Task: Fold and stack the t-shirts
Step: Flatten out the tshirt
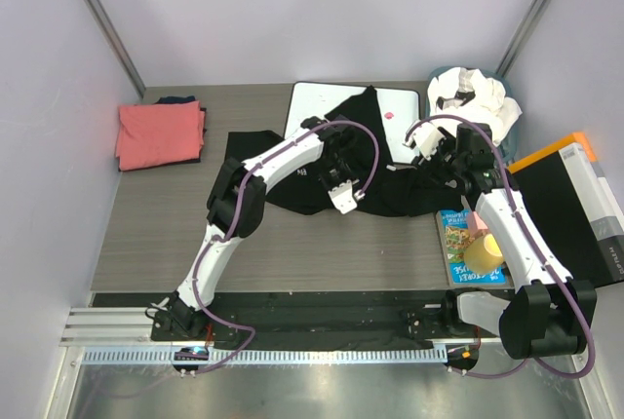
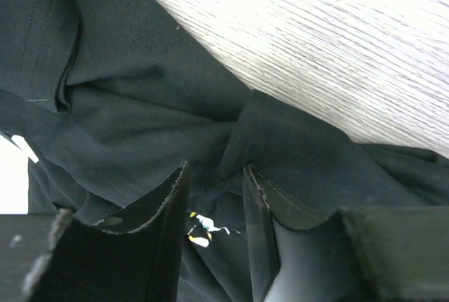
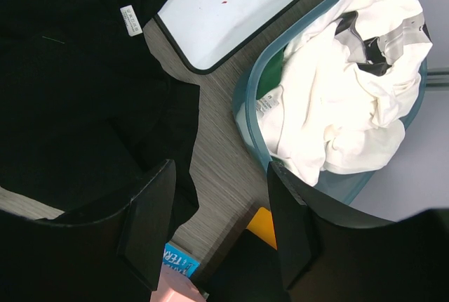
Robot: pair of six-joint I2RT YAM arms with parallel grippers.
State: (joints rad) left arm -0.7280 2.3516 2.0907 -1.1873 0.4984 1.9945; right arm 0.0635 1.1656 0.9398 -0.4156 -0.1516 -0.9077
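Note:
A black t-shirt (image 1: pixel 292 180) lies spread and rumpled across the middle of the table, its top edge over a white board. My left gripper (image 1: pixel 343 200) hovers low over its right half. In the left wrist view the left gripper (image 2: pixel 215 168) is open, a narrow gap between the fingers, and creased black cloth (image 2: pixel 140 98) lies under it. My right gripper (image 3: pixel 220 165) is open with nothing in it, over bare table between the black shirt's edge (image 3: pixel 84 105) and the basket. A folded coral-pink t-shirt (image 1: pixel 159 133) lies at the far left. White t-shirts (image 3: pixel 344 84) fill the basket.
The white board with a black rim (image 1: pixel 327 107) lies at the back centre, partly under the black shirt. A teal basket (image 3: pixel 247 116) stands at the back right. A blue booklet (image 1: pixel 453 234) with a yellow object (image 1: pixel 484 249) on it lies near the right arm. A black and orange box (image 1: pixel 575 195) stands at the right edge.

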